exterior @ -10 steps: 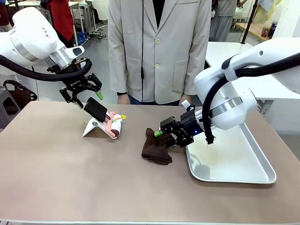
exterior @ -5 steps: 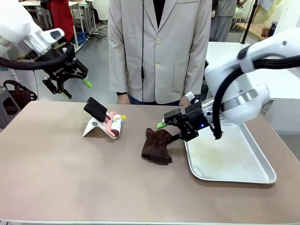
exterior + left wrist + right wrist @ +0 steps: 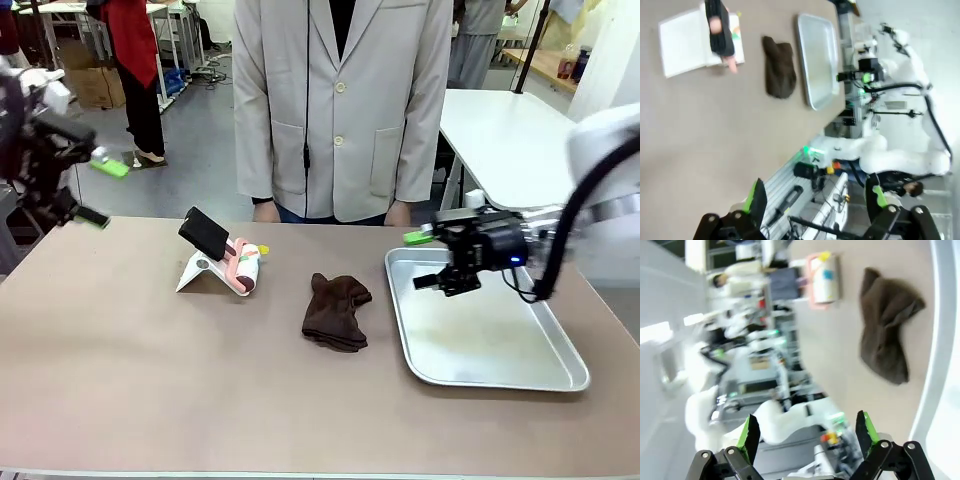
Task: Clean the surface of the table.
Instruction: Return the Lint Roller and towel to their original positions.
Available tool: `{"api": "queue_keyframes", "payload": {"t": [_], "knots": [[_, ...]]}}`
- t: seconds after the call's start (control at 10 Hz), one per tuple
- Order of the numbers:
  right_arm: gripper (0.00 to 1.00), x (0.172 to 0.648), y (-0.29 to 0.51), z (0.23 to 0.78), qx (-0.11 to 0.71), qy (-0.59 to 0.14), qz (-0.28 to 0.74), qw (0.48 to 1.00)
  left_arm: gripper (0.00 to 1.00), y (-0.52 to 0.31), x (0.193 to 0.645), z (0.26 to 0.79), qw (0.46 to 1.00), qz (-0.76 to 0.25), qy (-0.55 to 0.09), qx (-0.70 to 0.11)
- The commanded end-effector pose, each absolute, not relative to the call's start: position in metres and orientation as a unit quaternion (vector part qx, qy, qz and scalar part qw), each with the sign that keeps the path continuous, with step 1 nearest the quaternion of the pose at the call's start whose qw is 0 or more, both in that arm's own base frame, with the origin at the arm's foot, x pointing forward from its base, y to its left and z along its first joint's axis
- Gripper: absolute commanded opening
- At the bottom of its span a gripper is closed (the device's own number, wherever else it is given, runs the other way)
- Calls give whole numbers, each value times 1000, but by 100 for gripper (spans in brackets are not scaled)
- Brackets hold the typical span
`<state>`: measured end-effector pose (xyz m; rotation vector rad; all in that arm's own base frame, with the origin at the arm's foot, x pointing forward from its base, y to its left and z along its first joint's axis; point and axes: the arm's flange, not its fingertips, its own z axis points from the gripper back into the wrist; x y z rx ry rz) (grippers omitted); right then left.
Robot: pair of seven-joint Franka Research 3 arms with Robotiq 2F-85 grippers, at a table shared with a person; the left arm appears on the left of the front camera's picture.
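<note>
Spread across the whole foreground of the front view: the table (image 3: 150,400), taupe-brown, matte, pale-edged at 6 o'clock, bare over its near half. Toward the centre, a crumpled dark brown cloth (image 3: 336,311), lying flat on the top and apart from everything else. At 3 o'clock of the cloth, just beside it, a silver metal tray (image 3: 560,350) with a raised rim. At 9 o'clock of the cloth, a small white stand (image 3: 197,271) propping a black phone (image 3: 205,232), with a pink-and-white roll-like item (image 3: 245,268) touching the stand's right side; hard to identify more closely at this size.

Above the tray's far end, the right gripper (image 3: 425,261), green-padded fingers spread wide with nothing between them, hanging clear of the metal. Confirmed from the right wrist camera: pads well apart, cloth (image 3: 887,342) and tray rim (image 3: 932,340) beyond them.

At the far 9 o'clock edge, off the table's corner, the left gripper (image 3: 100,190), blurred, fingers parted and holding nothing. From the left wrist camera, likewise open, tabletop (image 3: 690,125), cloth (image 3: 779,68) and tray (image 3: 818,60) seen sideways.

At 12 o'clock, against the far edge, a person in a pale beige jacket (image 3: 340,100), both hands resting at the table's rim. Beyond: a white-topped table (image 3: 500,130) at 2 o'clock, grey floor, more furniture and another person in red (image 3: 135,50) at 11 o'clock.
</note>
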<state>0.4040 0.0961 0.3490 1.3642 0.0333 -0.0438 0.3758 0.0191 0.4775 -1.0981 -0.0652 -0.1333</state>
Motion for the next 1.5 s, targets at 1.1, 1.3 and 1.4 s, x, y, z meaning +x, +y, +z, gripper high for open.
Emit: {"api": "queue_keyframes", "payload": {"t": [1.1,1.3,1.4], "knots": [[100,372,9,356,718,-5,-42,694,100,80,346,392,783,-12,-72,-618],[100,372,9,356,718,-5,-42,694,100,80,346,392,783,-12,-72,-618],[100,372,9,356,718,-5,-42,694,100,80,346,392,783,-12,-72,-618]]}}
